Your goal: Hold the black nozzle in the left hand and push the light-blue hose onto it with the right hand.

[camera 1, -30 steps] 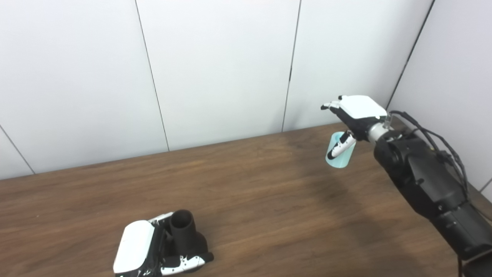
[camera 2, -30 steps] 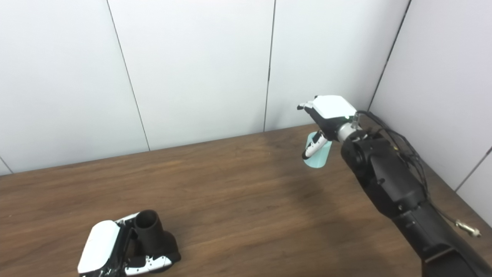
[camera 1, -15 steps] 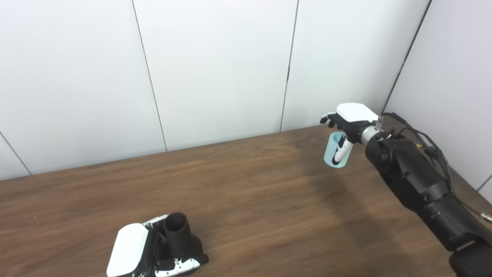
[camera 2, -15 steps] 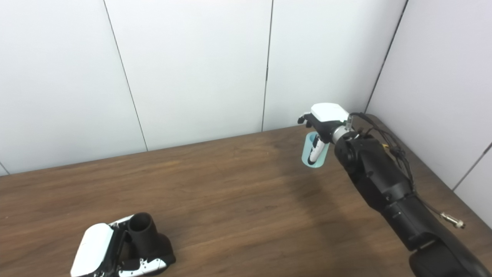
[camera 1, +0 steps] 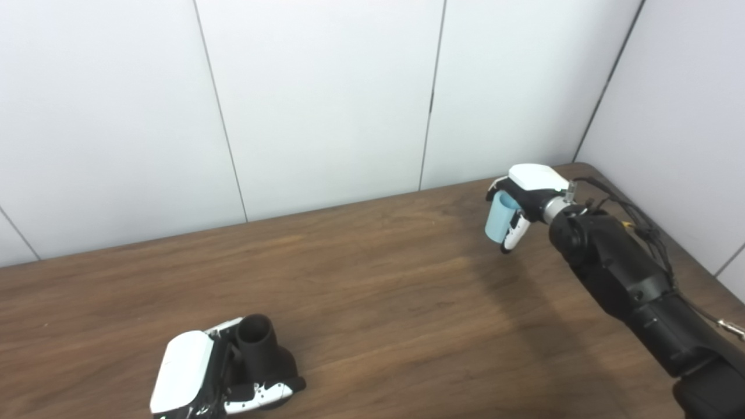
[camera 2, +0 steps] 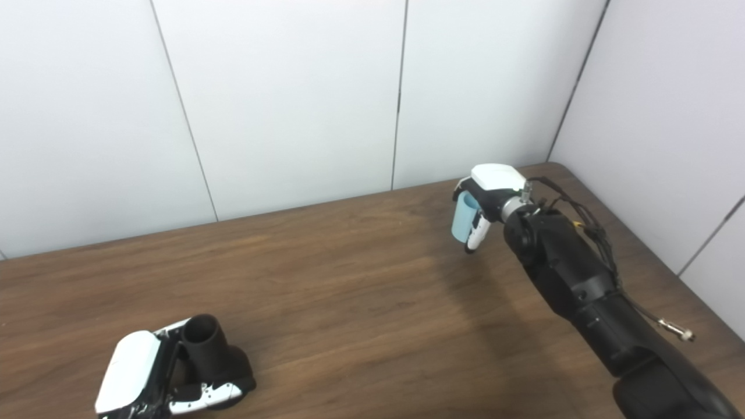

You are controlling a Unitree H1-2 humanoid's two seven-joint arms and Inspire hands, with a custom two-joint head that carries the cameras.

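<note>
A brown wooden table (camera 1: 378,291) — bare grain showing — backed by white wall panels (camera 1: 320,99) with thin dark seams.

Light-blue hose (camera 1: 499,216), black nozzle (camera 1: 260,352), brown wood-grain table (camera 1: 372,302).

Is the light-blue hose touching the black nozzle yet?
Apart. The left eye view shows the light-blue hose in the right hand, a wide stretch of table from the black nozzle.

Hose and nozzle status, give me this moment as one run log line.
left hand: shut on black nozzle, near table edge | right hand: shut on light-blue hose, far right | parts apart, not joined
</note>
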